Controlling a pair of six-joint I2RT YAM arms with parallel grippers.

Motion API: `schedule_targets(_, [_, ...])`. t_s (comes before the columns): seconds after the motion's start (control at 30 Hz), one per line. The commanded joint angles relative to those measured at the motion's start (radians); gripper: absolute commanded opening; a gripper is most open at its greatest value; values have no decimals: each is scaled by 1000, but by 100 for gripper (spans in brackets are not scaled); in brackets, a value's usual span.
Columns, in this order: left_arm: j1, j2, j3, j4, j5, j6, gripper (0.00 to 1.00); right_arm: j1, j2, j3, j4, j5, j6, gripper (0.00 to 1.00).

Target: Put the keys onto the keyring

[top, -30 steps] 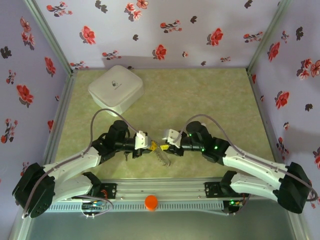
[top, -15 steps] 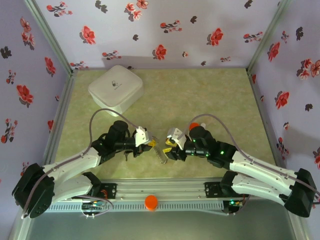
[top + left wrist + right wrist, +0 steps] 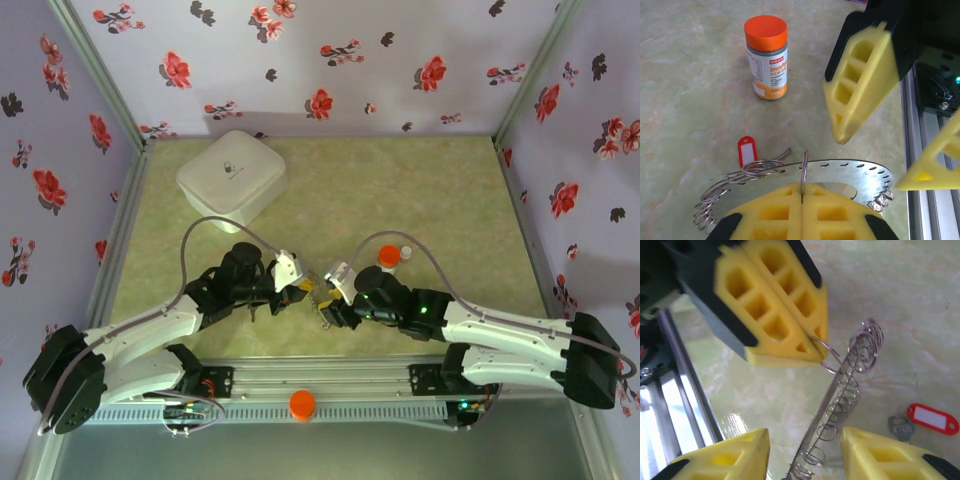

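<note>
My left gripper is shut on one small wire loop of the keyring, a flat metal ring with holes and wire coils round its rim, and holds it off the table. In the right wrist view the keyring shows edge-on, hanging from the left gripper. My right gripper is open, one finger on each side of the ring's edge without touching it. A key with a red tag lies on the table beyond the ring, its blade beside the tag. The black-headed key is hidden. Both grippers meet at the keyring.
An orange-capped pill bottle stands upright on the table behind the right arm. A white square box sits at the back left. The aluminium rail runs along the near edge, and patterned walls enclose the table.
The right arm has turned its open gripper at the keyring, uncovering more of the pill bottle behind it. The left gripper has stayed almost in place, still holding the ring.
</note>
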Motion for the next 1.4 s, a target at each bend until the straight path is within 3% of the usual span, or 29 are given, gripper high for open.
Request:
schedule_targets(0.0, [-9, -21, 24, -16, -14, -17, 0, 16, 31, -13, 34, 54, 22, 38])
schedule_targets(0.53, [-19, -9, 44, -73, -19, 17, 0, 62, 89, -19, 178, 8, -95, 26])
schedule_targets(0.83, [-23, -8, 14, -5, -17, 40, 0, 69, 50, -44, 178, 14, -123, 38])
schedule_targets(0.93, [-24, -28, -33, 80, -5, 46, 0, 66, -69, -102, 172, 35, -154, 46])
schedule_targets(1.0, [-23, -42, -69, 154, 10, 49, 0, 49, -171, -145, 161, -27, -199, 52])
schedule_targets(1.2, [-15, -38, -151, 411, 84, 31, 0, -87, -419, -205, 129, -120, -257, 51])
schedule_targets(1.37, [-9, 7, -168, 540, 156, -5, 0, -152, -402, -205, 186, -191, -268, 47])
